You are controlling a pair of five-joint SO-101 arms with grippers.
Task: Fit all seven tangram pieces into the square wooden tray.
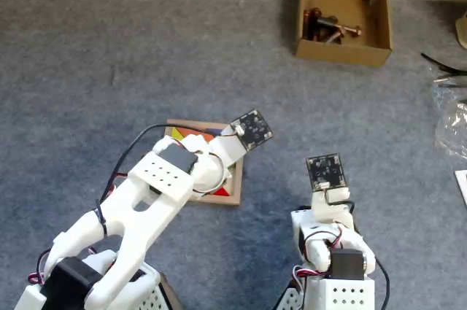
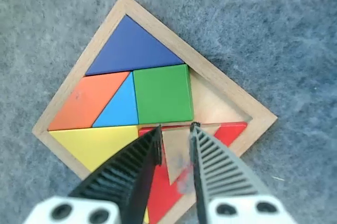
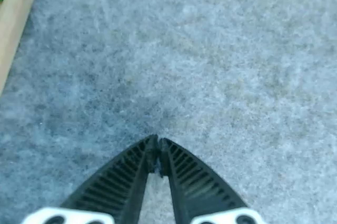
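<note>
The square wooden tray [image 2: 216, 76] is laid on fuzzy grey carpet [image 3: 210, 50]. Flat, smooth pieces are fitted inside it: a dark blue triangle [image 2: 131, 45], an orange parallelogram [image 2: 87, 100], a light blue triangle [image 2: 121, 109], a green square [image 2: 163, 93], a yellow triangle [image 2: 97, 142] and a red piece [image 2: 231, 132], partly hidden. Bare tray floor is seen beside the green square. The left gripper [image 2: 176, 127] is held over the tray's red corner, jaws parted and released. The right gripper [image 3: 158, 138] is clenched over carpet just beside the tray. Well beyond the tray, a cardboard box [image 1: 343, 51] holding brownish metal parts [image 1: 325, 27] is seen.
</note>
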